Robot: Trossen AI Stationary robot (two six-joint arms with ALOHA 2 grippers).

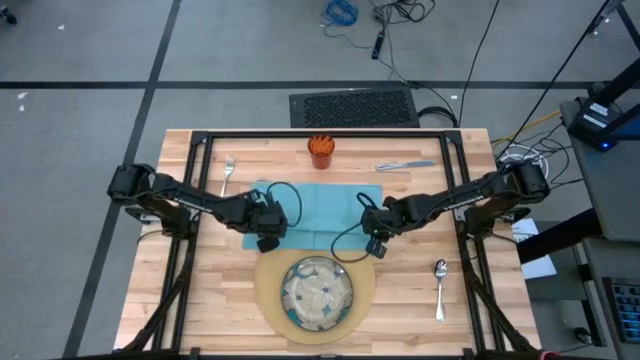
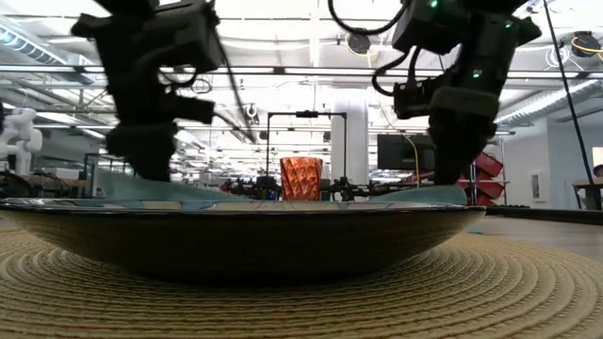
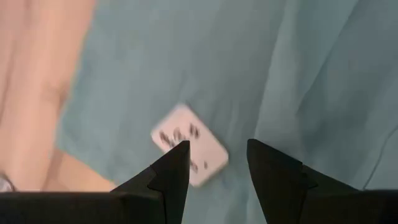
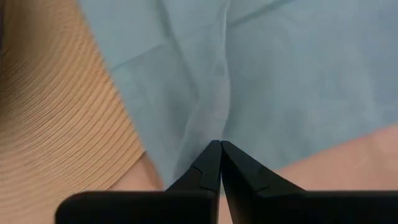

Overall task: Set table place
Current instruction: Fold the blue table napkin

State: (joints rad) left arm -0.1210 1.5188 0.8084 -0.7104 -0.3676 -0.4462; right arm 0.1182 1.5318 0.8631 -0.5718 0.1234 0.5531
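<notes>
A teal napkin [image 1: 320,205] lies spread on the table [image 1: 210,290], its near edge by the tan mat [image 1: 268,285], which bears the patterned dish [image 1: 316,292]. My left gripper [image 1: 268,238] stands open over the napkin's left part, where a white label [image 3: 180,127] shows just beyond its fingertips. My right gripper [image 1: 378,243] is shut at the napkin's near-right corner. The orange cup [image 1: 320,150] stands upright beyond the napkin. A fork [image 1: 228,172], a knife [image 1: 405,165] and a spoon [image 1: 440,285] lie flat on the wood. My right gripper has its shut fingertips [image 4: 213,152] on the napkin's near-right corner, coming from above and slanting down. A raised ridge of cloth [image 4: 214,106] runs straight into the fingertips, which hide the corner itself. The napkin beyond [image 4: 298,74] is creased and partly raised.
A black frame [image 1: 320,133] runs along the table's far edge and down both sides under the arms. Bare wood shows on either side of the mat, with the spoon on the right part. The mat's edge [image 4: 50,106] lies close beside my right gripper.
</notes>
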